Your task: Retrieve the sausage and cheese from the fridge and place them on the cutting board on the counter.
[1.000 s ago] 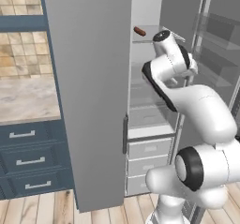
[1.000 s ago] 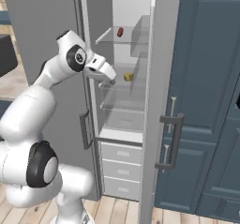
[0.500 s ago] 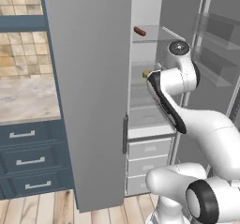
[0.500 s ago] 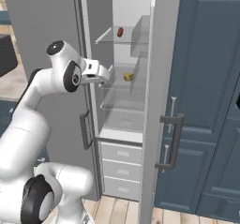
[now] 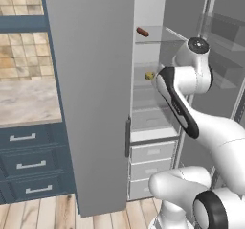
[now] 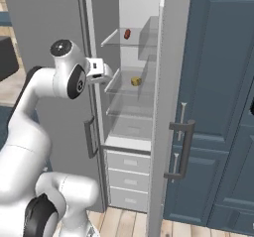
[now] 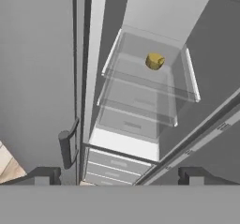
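Left base view: fridge [image 5: 95, 89] door open; sausage [image 5: 142, 31] on top shelf, cheese [image 5: 150, 75] one shelf below.

Right base view: gripper [image 6: 103, 73] at the opening, short of the cheese.

Hand view: jaws spread wide, empty. Backing-off step; next, draw back further, likely.

Open fridge [image 6: 126, 132], shelf front unobstructed
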You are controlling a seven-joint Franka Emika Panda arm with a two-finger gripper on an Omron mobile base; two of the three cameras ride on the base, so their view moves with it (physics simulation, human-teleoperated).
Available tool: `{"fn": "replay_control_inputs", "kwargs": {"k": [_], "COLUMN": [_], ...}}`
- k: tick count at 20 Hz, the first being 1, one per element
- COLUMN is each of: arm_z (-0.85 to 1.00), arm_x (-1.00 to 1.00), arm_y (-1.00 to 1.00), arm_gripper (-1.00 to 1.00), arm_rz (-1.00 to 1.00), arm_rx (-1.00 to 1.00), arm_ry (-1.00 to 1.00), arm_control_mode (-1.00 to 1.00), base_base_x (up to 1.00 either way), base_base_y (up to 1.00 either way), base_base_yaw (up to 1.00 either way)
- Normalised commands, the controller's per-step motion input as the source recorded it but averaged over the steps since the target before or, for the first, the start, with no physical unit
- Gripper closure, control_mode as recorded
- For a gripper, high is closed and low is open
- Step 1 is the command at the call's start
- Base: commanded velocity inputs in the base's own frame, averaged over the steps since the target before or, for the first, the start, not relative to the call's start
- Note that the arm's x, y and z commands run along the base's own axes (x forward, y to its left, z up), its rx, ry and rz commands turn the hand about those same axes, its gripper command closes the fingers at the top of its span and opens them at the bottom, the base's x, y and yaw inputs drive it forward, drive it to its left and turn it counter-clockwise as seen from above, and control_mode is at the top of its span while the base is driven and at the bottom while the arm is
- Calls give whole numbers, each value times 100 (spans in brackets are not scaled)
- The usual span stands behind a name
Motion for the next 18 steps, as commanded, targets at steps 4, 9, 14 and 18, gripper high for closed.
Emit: {"fn": "replay_control_inputs", "kwargs": {"k": [4,9,14,18], "arm_z": [29,9,-6,0], "arm_x": [-53,-54,-25,0], "arm_y": [2,4,24,0], "arm_gripper": [-100,-100,-100,-100], "arm_rz": [0,10,10,0], "arm_rx": [0,0,-2,0], "arm_ry": [0,3,11,0], "arm_control_mode": [-100,-100,100,100], "base_base_x": [0,0,0,0], "base_base_y": [0,0,7,4], "base_base_yaw": [0,0,2,2]}}
